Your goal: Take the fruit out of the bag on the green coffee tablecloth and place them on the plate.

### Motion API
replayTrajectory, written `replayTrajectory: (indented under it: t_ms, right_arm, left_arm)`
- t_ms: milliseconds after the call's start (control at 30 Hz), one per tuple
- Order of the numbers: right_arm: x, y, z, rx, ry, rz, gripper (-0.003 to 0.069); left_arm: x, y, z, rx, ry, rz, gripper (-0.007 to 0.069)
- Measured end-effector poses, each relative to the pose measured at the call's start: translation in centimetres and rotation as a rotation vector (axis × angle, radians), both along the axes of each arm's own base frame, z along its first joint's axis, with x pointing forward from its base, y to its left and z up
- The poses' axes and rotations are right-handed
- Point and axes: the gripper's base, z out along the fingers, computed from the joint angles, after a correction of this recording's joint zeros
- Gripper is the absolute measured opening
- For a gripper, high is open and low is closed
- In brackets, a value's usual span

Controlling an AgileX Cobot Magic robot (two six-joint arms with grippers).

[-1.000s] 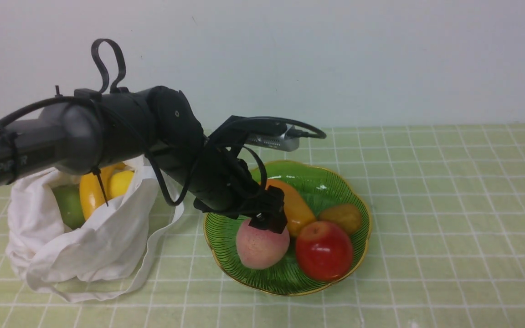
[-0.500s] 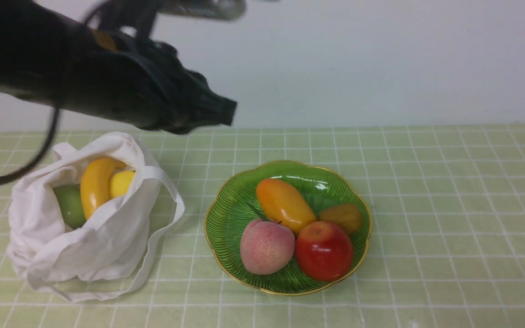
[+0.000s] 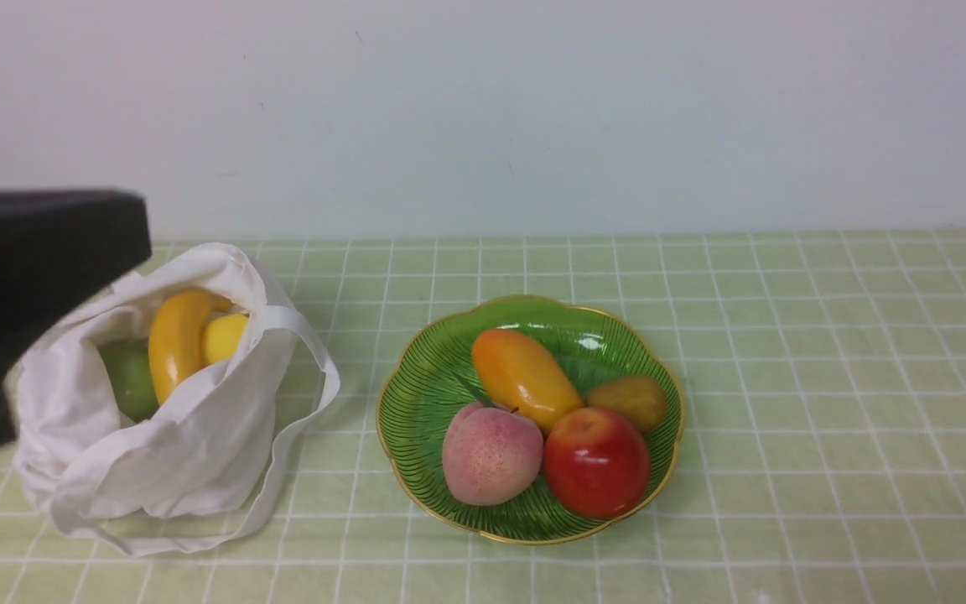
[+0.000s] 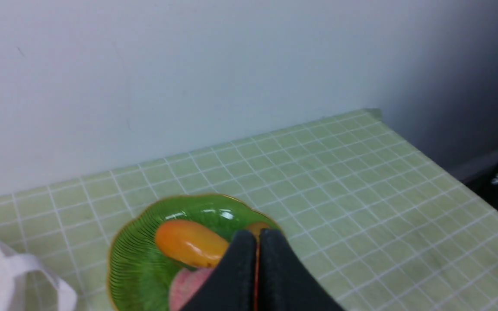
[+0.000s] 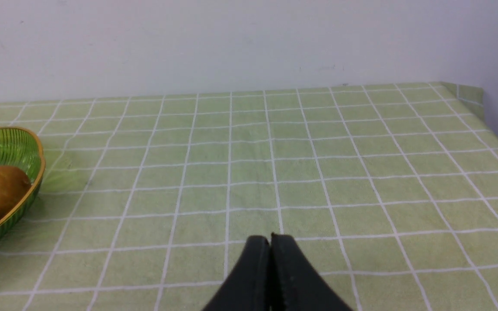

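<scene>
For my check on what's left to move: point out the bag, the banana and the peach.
bag [image 3: 189,453], front view, on its front cloth wall.
banana [image 3: 171,340], front view, on the middle of its curved back.
peach [image 3: 491,455], front view, on the middle of its pink side.

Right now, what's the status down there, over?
Shut, empty: left end effector, right end effector. On plate: peach. In bag: banana, small yellow fruit, green fruit. Crowding plate: apple, mango.

staged setup: green tablecloth [image 3: 785,335], bare wall [image 3: 533,109]
</scene>
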Motion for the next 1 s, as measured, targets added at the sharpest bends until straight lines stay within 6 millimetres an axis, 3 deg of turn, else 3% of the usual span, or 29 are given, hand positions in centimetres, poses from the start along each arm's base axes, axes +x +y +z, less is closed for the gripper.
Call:
replayTrajectory:
  t_ms: [233,700,867,967,1000]
  right_arm:
    - [0.0,0.0,0.0,0.0,0.0,0.0,-0.0015]
    - [0.0,0.0,0.0,0.0,0.0,0.0,-0.0015]
    - [0.0,0.0,0.0,0.0,0.0,0.0,-0.0015]
    - [0.0,0.0,0.0,0.0,0.0,0.0,-0.0015]
    - [0.0,0.0,0.0,0.0,0.0,0.0,-0.0015]
  left_arm:
    - [-3.1,0.7,-1.2,0.002,-0.001,-0.081,-0.0008]
    - [-5.6,2.8,-1.1,0.119,-0.213,-0.021,-0.0008]
    - [-6.3,3.7,-3.5,0.164,-0.247,0.053,-0.0008]
    - [-6.5,4.3,-6.0,0.187,-0.255,0.139,-0.0008]
    - [-6.5,4.6,-8.0,0.204,-0.254,0.21,-0.0008]
